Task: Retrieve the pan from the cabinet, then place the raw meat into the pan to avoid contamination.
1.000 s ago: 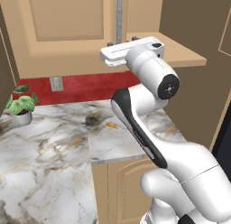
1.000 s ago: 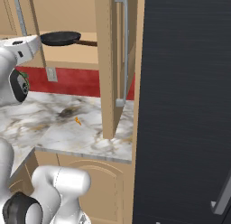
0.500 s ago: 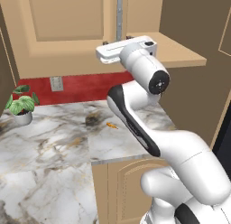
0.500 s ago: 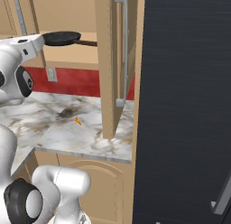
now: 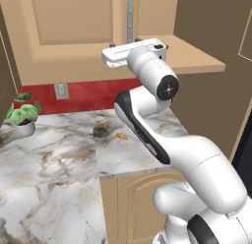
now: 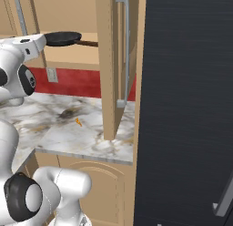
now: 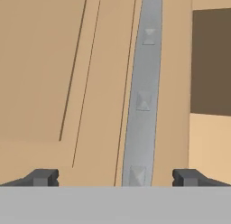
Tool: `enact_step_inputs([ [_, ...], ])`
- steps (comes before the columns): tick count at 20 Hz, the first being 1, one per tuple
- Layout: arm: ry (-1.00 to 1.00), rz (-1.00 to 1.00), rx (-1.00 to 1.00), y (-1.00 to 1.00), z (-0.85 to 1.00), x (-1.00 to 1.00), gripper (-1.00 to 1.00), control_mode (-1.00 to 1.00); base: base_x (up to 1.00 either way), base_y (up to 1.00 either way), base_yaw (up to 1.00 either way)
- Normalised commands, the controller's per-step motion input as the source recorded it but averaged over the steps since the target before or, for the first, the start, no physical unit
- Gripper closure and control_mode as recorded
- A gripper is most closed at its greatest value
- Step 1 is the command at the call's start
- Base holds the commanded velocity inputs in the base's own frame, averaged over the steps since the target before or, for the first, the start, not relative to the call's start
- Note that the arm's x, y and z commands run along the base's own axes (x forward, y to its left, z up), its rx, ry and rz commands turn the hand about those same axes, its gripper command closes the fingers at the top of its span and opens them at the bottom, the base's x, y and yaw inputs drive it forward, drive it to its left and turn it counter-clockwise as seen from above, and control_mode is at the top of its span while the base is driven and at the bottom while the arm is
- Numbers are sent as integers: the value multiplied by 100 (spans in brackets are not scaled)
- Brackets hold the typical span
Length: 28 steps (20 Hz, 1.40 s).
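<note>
Arm has rotated since the earlier frame; hand sits higher against the cabinet (image 5: 74,31). Jaws spread wide, nothing between them, straddling the silver door handle (image 7: 143,96). Pan (image 6: 63,38) rests on the shelf (image 6: 82,54) behind the open right door (image 6: 107,65), above the counter (image 5: 54,154).

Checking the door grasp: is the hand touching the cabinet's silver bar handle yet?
Apart. In the hand view the silver bar handle runs up between the two spread fingertips, with tan door showing either side of it; the hand is open.
</note>
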Motion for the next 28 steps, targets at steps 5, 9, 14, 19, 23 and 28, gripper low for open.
enact_step_inputs([
  [5, 0, 0, 0, 6, -2, 27, 100, -100, 0, 0, 0],
  [9, 0, 0, 0, 1, -1, 23, 100, -100, 0, 0, 0],
  [14, 0, 0, 0, 0, -2, 20, 100, -100, 0, 0, 0],
  [19, 7, -1, 0, 8, 0, 11, 100, -100, 0, 0, 0],
  [23, 18, -5, -1, 10, 0, -19, 100, -100, 0, 0, 0],
  [28, 18, -6, -1, 6, 0, -46, 100, -100, 0, 0, 0],
])
